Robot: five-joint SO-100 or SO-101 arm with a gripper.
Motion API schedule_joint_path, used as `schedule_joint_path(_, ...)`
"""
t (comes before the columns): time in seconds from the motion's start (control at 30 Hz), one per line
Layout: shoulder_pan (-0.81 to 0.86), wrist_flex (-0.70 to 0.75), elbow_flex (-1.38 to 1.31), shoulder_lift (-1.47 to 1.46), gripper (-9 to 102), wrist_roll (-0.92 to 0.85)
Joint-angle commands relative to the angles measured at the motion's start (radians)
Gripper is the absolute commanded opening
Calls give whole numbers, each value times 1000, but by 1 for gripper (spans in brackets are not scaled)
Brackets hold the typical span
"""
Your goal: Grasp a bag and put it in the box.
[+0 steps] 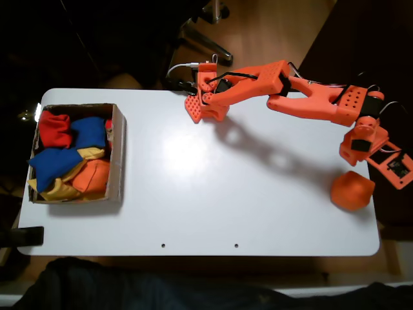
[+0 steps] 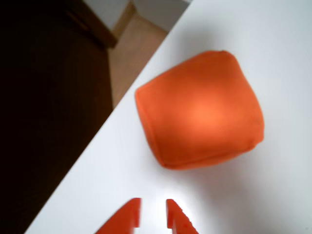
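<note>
The orange bag (image 1: 352, 190) lies on the white table close to its right edge, plump with rounded corners. In the wrist view the bag (image 2: 200, 117) sits just ahead of my fingertips, apart from them. My gripper (image 2: 153, 217) is shut with only a narrow slit between its orange tips and nothing in it. In the fixed view the gripper (image 1: 359, 155) hangs just above the bag at the end of the outstretched orange arm. The brown cardboard box (image 1: 119, 152) stands at the table's far left.
Red (image 1: 54, 128), blue (image 1: 50, 165), yellow (image 1: 59, 189) and orange (image 1: 93, 175) bags lie inside the box. The arm's base (image 1: 205, 97) stands at the table's back edge. In the wrist view the table edge (image 2: 117, 122) runs close beside the bag, with floor beyond.
</note>
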Motion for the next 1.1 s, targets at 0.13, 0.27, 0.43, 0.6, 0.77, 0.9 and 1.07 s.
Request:
schedule_joint_path(0.13,-5,38,-75,-6,21,-12)
schedule_joint_path(0.27,0,72,-103,-23,26,-17)
schedule_joint_path(0.43,6,101,-129,-34,29,-23)
schedule_joint_path(0.6,12,112,-140,-37,29,-28)
schedule_joint_path(0.77,28,118,-143,-37,29,-38)
schedule_joint_path(0.9,43,124,-143,-38,30,-71)
schedule_joint_path(1.07,64,123,-143,-38,31,-120)
